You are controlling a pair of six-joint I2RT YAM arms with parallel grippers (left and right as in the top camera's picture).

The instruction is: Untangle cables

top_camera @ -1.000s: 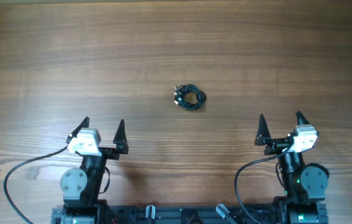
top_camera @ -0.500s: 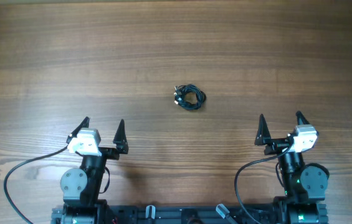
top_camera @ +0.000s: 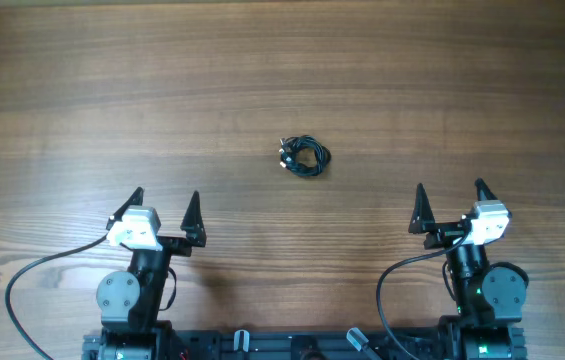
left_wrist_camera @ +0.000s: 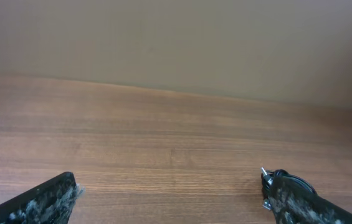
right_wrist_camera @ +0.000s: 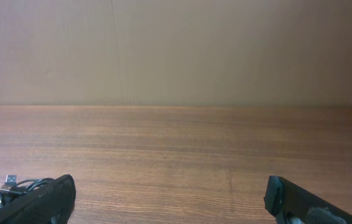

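Observation:
The cables (top_camera: 305, 155) lie as a small knotted bundle of thin black cords with small plug ends near the middle of the wooden table. The bundle shows in the left wrist view (left_wrist_camera: 283, 181), partly behind the right finger, and in the right wrist view (right_wrist_camera: 14, 185), beside the left finger. My left gripper (top_camera: 166, 208) is open and empty, near the table's front left, well short of the bundle. My right gripper (top_camera: 450, 201) is open and empty, near the front right, also apart from the bundle.
The wooden table (top_camera: 282, 80) spreads wide around the bundle. A plain beige wall (right_wrist_camera: 176, 50) stands beyond its far edge. Thicker black arm cables (top_camera: 32, 275) loop by the arm bases at the front edge.

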